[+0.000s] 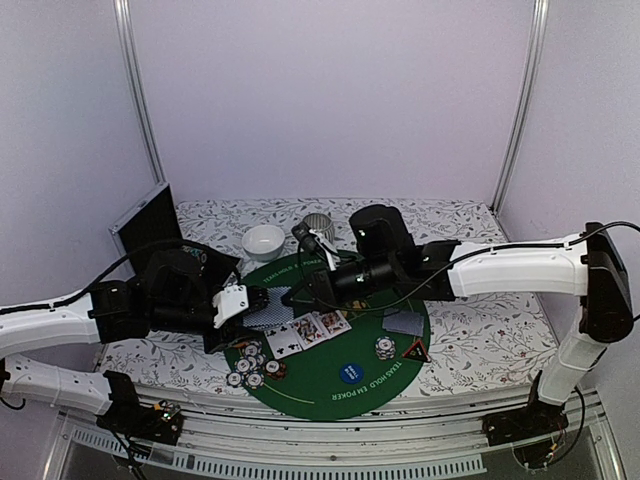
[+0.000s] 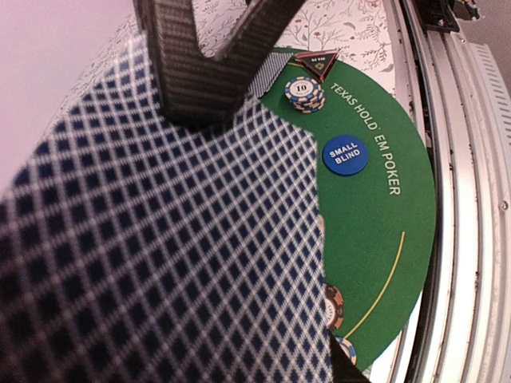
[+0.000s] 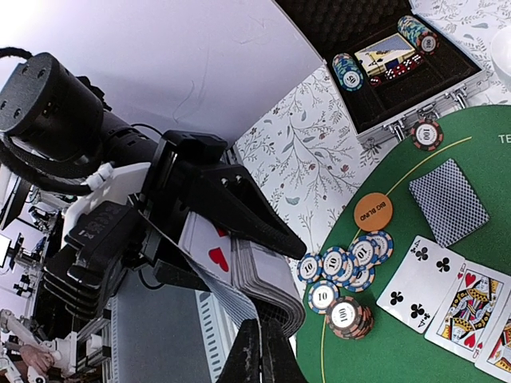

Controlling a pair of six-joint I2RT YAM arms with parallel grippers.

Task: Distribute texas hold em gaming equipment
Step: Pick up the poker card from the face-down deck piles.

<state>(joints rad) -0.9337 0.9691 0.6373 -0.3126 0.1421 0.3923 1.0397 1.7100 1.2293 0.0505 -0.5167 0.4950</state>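
Note:
My left gripper (image 1: 255, 312) is shut on a deck of grey-blue-backed playing cards (image 3: 267, 275) and holds it above the green mat's left edge. My right gripper (image 3: 259, 355) is shut on the edge of the top card (image 3: 227, 295), which is peeled away from the deck. In the left wrist view that card's back (image 2: 160, 255) fills most of the frame. On the mat (image 1: 330, 395) lie face-up cards (image 1: 310, 330), a face-down pair (image 1: 403, 322), striped chips (image 3: 343, 267), an orange disc (image 3: 373, 211), a blue disc (image 2: 345, 155), a chip stack (image 2: 304, 93) and a red-black triangle (image 2: 317, 62).
An open metal case (image 3: 447, 88) with more chips and cards stands on the flowered cloth left of the mat. A white bowl (image 1: 263, 240) and a striped grey bowl (image 1: 318, 222) stand behind the mat. The table's metal front rail (image 2: 463, 239) runs close to the mat.

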